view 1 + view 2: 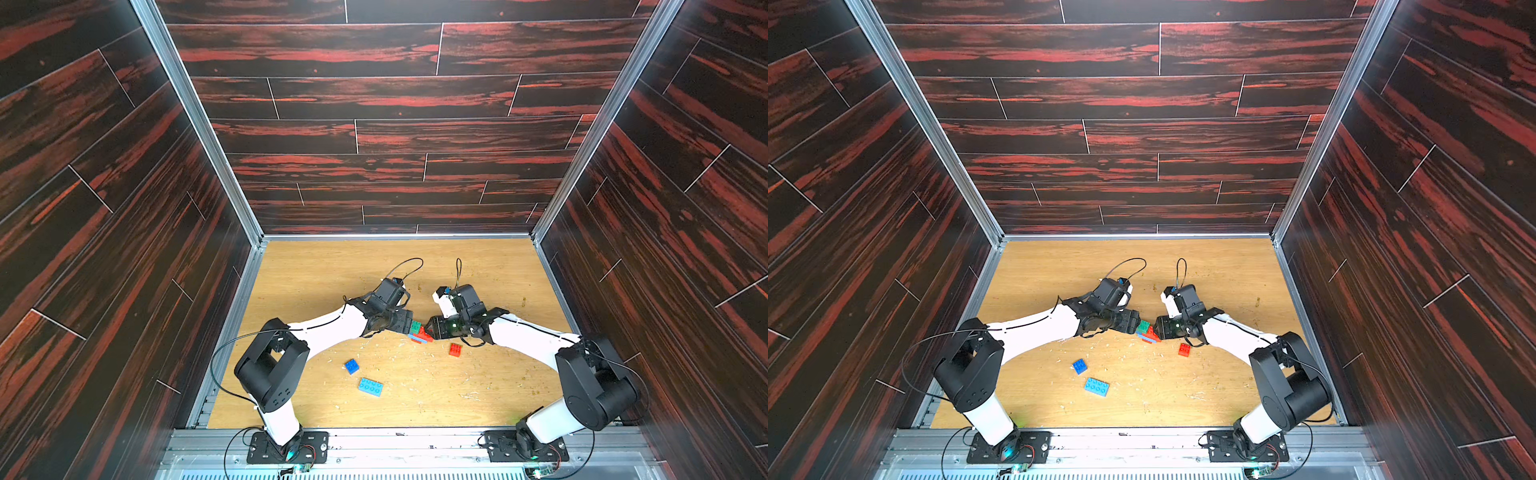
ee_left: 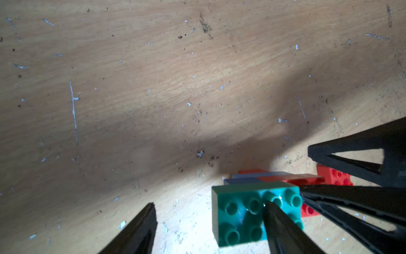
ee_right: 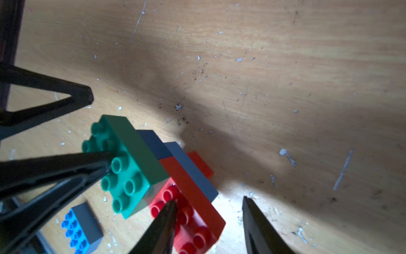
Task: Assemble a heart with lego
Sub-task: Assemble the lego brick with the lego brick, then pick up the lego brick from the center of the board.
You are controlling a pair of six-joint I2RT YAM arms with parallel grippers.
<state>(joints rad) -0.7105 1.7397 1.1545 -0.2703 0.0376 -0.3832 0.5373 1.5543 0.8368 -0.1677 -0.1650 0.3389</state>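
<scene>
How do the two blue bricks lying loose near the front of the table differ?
The dark-blue brick is a small square with four studs, while the light-blue brick is oblong and longer, with eight studs. The dark-blue brick is a deep shade and the light-blue brick a pale, bright one. The dark-blue brick lies farther back on the wooden table, the light-blue brick nearer its front edge. Both lie flat, studs up, joined to nothing.

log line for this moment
left gripper open over green brick; right gripper open over red brick; heart partial; loose: dark-blue square, light-blue oblong, red square
</scene>
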